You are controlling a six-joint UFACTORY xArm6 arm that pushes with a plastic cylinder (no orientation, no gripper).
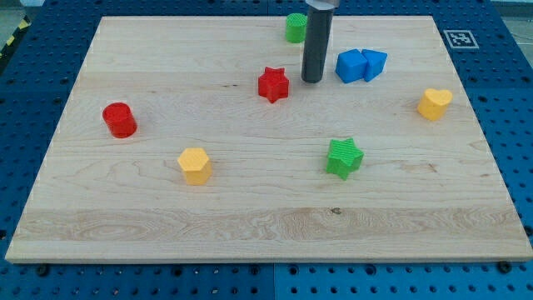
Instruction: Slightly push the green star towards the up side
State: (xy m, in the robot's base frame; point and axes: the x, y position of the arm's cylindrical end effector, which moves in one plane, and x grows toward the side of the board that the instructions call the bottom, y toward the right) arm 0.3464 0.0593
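Eight blocks lie on the wooden board [250,208]: two green, the green star [344,157] right of centre toward the view's bottom and a green cylinder [296,27] at the top edge; two red, a red star [273,84] and a red cylinder [120,119]; two yellow, a yellow hexagon [195,165] and a yellow heart [434,103]; and two blue blocks [361,65]. There is no claw, only a rod, and my tip [312,81] stands between the red star and the blue blocks, well apart from the green star. The board rests on a blue perforated table [516,125]

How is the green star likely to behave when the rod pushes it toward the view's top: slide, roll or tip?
The green star sits low and flat on the smooth wooden board, so it would probably slide rather than tip or roll. Its points may make it rotate if my tip, now well above it beside the red star, meets it off-centre.
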